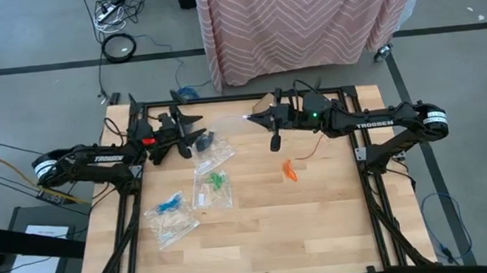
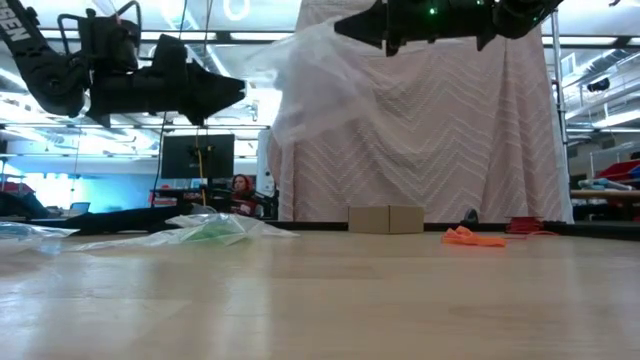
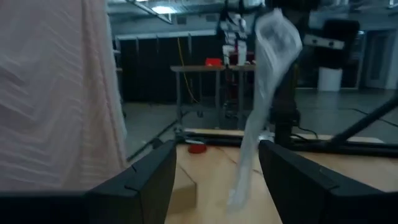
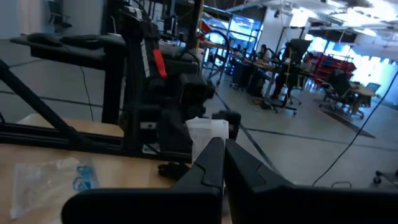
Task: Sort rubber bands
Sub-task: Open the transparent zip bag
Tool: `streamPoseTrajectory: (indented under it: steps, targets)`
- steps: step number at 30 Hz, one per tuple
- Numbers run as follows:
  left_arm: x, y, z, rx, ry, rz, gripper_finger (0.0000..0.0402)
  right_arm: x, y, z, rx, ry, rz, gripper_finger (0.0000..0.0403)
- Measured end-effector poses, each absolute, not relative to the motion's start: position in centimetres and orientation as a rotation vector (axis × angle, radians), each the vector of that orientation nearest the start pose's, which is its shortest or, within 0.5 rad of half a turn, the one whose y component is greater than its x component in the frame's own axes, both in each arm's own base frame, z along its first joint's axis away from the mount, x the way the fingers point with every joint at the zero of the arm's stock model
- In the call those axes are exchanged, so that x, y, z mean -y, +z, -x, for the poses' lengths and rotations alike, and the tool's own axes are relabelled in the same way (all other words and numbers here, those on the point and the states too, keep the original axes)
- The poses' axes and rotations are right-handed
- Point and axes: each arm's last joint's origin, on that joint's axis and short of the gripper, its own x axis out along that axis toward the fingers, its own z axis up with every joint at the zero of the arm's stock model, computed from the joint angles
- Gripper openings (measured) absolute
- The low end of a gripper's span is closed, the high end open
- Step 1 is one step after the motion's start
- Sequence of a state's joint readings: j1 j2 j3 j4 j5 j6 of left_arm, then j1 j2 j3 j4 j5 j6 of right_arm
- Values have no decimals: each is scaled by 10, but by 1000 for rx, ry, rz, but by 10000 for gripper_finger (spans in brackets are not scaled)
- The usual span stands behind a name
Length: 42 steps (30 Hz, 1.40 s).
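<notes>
My right gripper (image 1: 254, 115) is shut on an empty-looking clear zip bag (image 1: 226, 126) held above the table's far middle; the bag also shows in the low view (image 2: 318, 85) and the left wrist view (image 3: 268, 74). My left gripper (image 1: 199, 129) stands open just left of the bag, its fingers (image 3: 155, 171) pointing at it without touching. Loose orange rubber bands (image 1: 290, 171) lie on the table right of centre. Green bands (image 1: 216, 181) and blue bands (image 1: 170, 204) lie inside clear bags flat on the table. My right gripper pinches the clear bag's top edge (image 4: 208, 128) between its two shut fingers. The fingers come in level from the table's right. The bag hangs slack below and to the left of them, lifted clear of the table (image 2: 290, 130).
Another clear bag (image 1: 216, 152) with something dark at its far end lies under my left gripper. A small cardboard box (image 2: 386, 219) sits at the far edge. A pink patterned cloth (image 1: 304, 23) hangs beyond the table. Bare wood shows at the near half (image 1: 300, 235).
</notes>
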<state>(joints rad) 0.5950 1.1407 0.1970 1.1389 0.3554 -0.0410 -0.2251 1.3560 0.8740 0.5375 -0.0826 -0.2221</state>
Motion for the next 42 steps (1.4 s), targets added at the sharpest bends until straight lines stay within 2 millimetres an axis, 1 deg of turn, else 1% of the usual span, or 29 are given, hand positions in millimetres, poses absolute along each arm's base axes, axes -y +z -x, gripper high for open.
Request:
streamPoseTrajectory:
  steps: [2,5,10,15,23,29,42]
  targets:
    - [-100,197,-170,179,219,-33,239,64,309,-299,42,-143,245,0]
    - [-99,204,-170,263,201,-47,239,63,309,-299,36,-140,246,0]
    - [-96,212,-169,349,167,-60,239,64,307,-299,14,-141,243,0]
    - [-96,210,-170,339,139,-31,239,63,307,-299,15,-139,244,0]
    - [-93,200,-178,291,109,-3,239,63,307,-299,23,-139,245,0]
    - [-93,203,-178,346,109,-28,239,63,307,-299,19,-138,244,0]
    - [-93,204,-178,352,101,-15,238,63,307,-299,19,-135,244,0]
